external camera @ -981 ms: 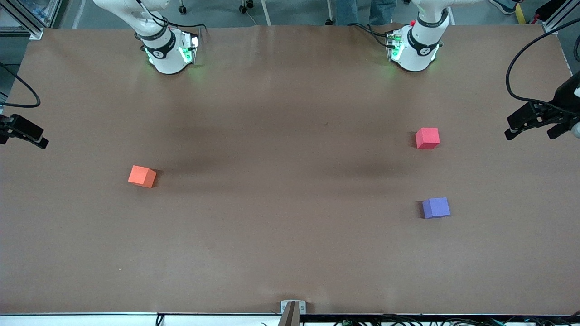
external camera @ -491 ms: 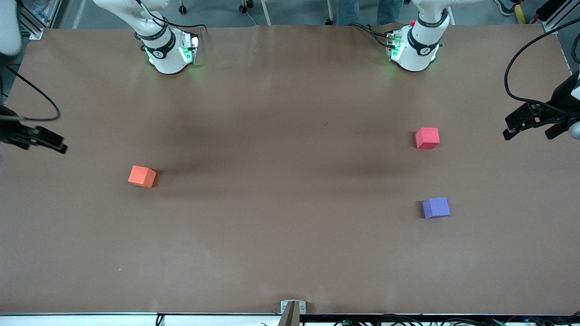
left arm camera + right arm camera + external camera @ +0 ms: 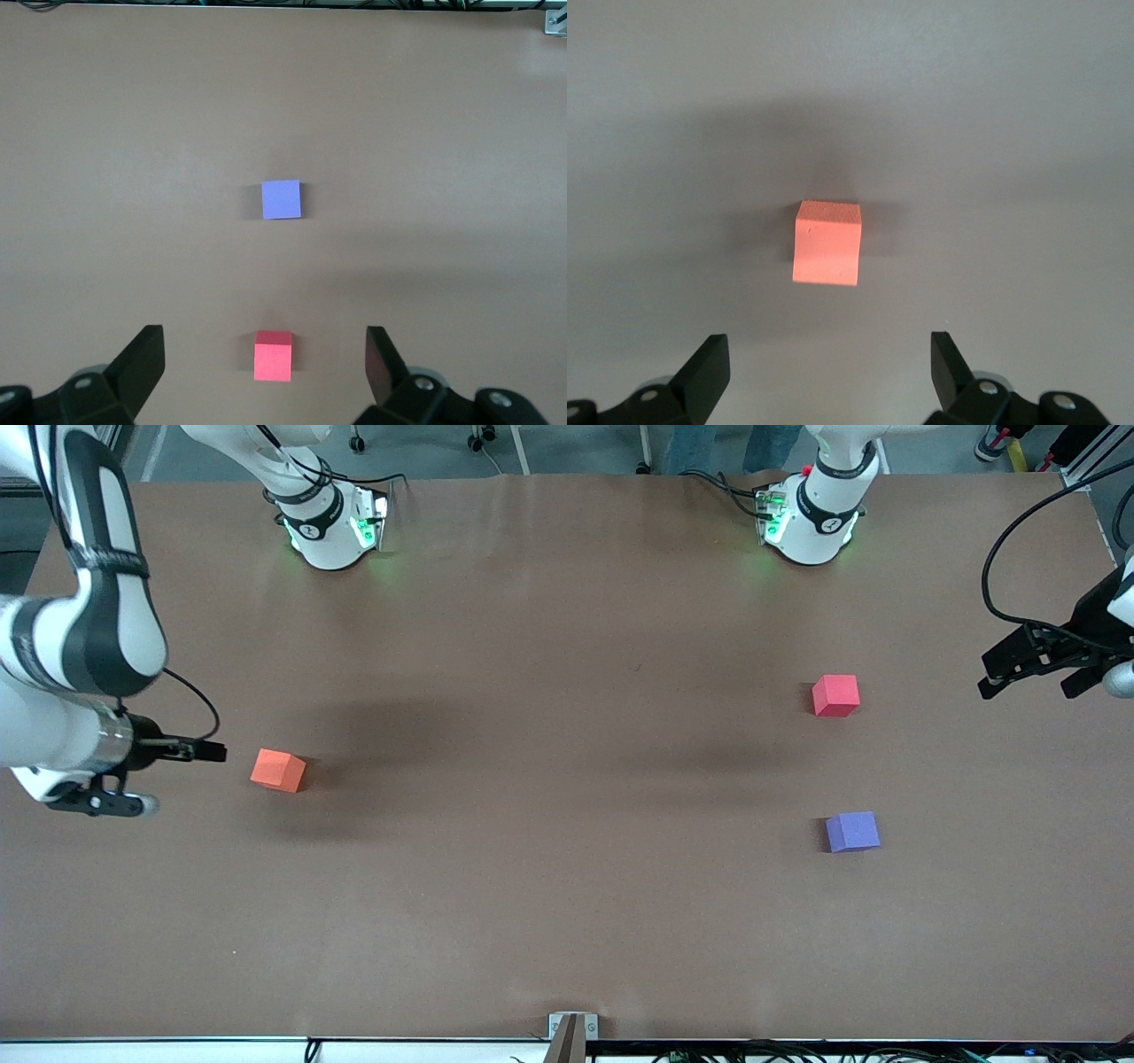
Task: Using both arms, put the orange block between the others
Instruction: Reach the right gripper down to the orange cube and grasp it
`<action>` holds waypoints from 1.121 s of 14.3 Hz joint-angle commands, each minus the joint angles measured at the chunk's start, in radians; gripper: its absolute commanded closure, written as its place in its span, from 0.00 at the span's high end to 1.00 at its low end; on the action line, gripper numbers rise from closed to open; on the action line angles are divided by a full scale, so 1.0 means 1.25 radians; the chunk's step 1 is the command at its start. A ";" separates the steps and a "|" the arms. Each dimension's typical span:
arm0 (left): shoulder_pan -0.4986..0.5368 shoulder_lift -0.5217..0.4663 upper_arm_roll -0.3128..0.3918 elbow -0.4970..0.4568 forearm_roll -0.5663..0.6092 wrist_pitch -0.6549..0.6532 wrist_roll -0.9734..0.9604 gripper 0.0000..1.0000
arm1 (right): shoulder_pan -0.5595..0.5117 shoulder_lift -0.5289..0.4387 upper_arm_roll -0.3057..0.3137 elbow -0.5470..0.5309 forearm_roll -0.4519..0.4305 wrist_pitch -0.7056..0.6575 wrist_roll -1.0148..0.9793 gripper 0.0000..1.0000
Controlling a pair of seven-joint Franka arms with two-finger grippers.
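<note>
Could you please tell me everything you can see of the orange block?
The small matte bright-orange cube looks like foam, with plain faces and crisp edges. It sits flat on the brown table toward the right arm's end, turned slightly askew and casting a soft shadow. Only the table touches it. The right tool, open, is beside it and apart from it.

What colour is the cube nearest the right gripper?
Bright orange. It shows best in the right wrist view, just ahead of the open right gripper.
</note>
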 commanded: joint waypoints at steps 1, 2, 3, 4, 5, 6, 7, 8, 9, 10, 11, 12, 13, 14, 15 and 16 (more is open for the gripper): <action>0.001 -0.011 -0.005 -0.010 0.016 -0.001 0.000 1.00 | 0.013 0.060 -0.001 0.002 0.002 0.044 -0.001 1.00; 0.001 -0.011 -0.005 -0.010 0.016 -0.001 0.000 1.00 | 0.013 0.081 -0.001 0.001 0.002 0.056 -0.001 1.00; 0.001 -0.011 -0.005 -0.010 0.016 -0.001 0.000 1.00 | 0.010 0.096 -0.001 0.001 0.002 0.057 -0.001 1.00; 0.001 -0.011 -0.005 -0.010 0.016 -0.001 0.000 1.00 | 0.008 0.104 -0.001 -0.004 0.003 0.057 0.000 1.00; 0.001 -0.011 -0.005 -0.010 0.016 -0.001 0.000 1.00 | 0.008 0.106 -0.001 -0.023 0.012 0.066 0.000 1.00; 0.001 -0.011 -0.005 -0.010 0.016 -0.001 -0.001 1.00 | 0.007 0.106 -0.001 -0.049 0.028 0.088 0.000 1.00; 0.001 -0.011 -0.005 -0.011 0.016 -0.001 0.000 1.00 | 0.005 0.104 -0.001 -0.074 0.040 0.115 0.000 1.00; 0.001 -0.011 -0.005 -0.010 0.016 -0.001 0.000 1.00 | 0.005 0.104 -0.001 -0.094 0.042 0.142 0.001 1.00; 0.001 -0.011 -0.005 -0.011 0.016 -0.001 0.000 1.00 | 0.005 0.104 -0.001 -0.113 0.044 0.168 0.001 1.00; 0.001 -0.011 -0.005 -0.010 0.016 -0.001 0.000 1.00 | 0.005 0.104 -0.001 -0.125 0.044 0.186 0.001 1.00; 0.001 -0.011 -0.005 -0.010 0.016 0.000 0.000 1.00 | 0.004 0.104 -0.001 -0.130 0.044 0.192 0.001 1.00; 0.001 -0.011 -0.005 -0.010 0.016 0.000 0.000 1.00 | 0.002 0.106 -0.002 -0.130 0.044 0.194 0.001 1.00; 0.001 -0.011 -0.005 -0.011 0.016 0.000 0.000 1.00 | -0.001 0.107 -0.002 -0.130 0.044 0.192 0.001 1.00; 0.001 -0.011 -0.005 -0.011 0.016 0.000 0.000 1.00 | -0.002 0.113 -0.002 -0.130 0.044 0.192 0.005 1.00; 0.001 -0.011 -0.005 -0.010 0.016 0.000 -0.001 1.00 | -0.003 0.121 -0.002 -0.130 0.044 0.194 0.005 1.00; 0.001 -0.011 -0.006 -0.010 0.016 0.000 -0.001 1.00 | -0.006 0.128 -0.002 -0.130 0.044 0.195 0.005 1.00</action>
